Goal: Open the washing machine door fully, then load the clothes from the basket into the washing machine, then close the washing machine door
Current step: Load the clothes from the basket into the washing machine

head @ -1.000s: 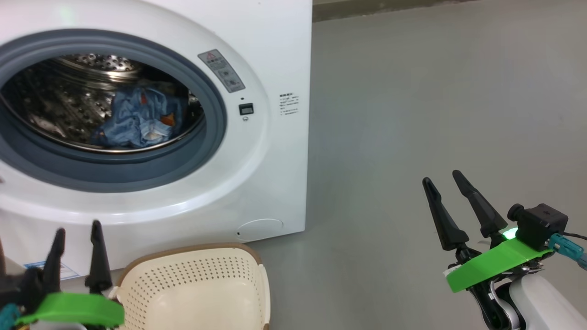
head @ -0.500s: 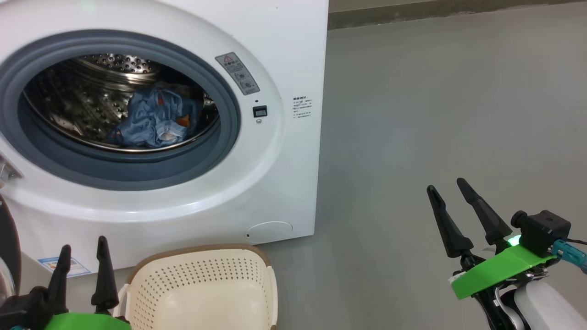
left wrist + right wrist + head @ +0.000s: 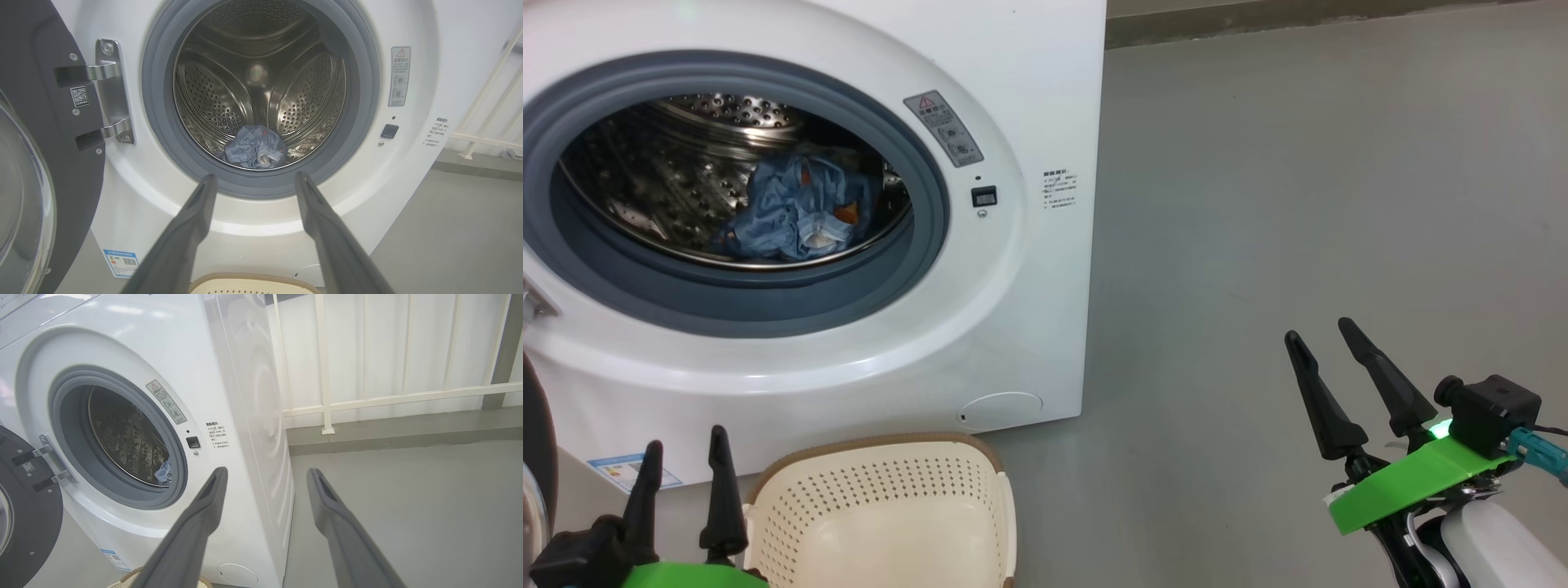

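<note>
Lying bunched at the bottom of the drum (image 3: 212, 94), the clothes (image 3: 796, 208) are sitting inside the washer (image 3: 1029, 98); the door (image 3: 36, 122) is hanging swung wide (on the robot's left side); the basket (image 3: 874, 482) is standing on the floor (image 3: 1298, 163) just before the washer; the left end effector (image 3: 685, 437) is hovering beside the basket, jaws spread wide, gripping nothing; the right end effector (image 3: 1317, 328) is hovering well apart over the floor, likewise spread and empty.

One washing machine (image 3: 1029, 82), one basket (image 3: 874, 482), one clothes bundle (image 3: 792, 212), two tools (image 3: 685, 438) (image 3: 1316, 328)
</note>
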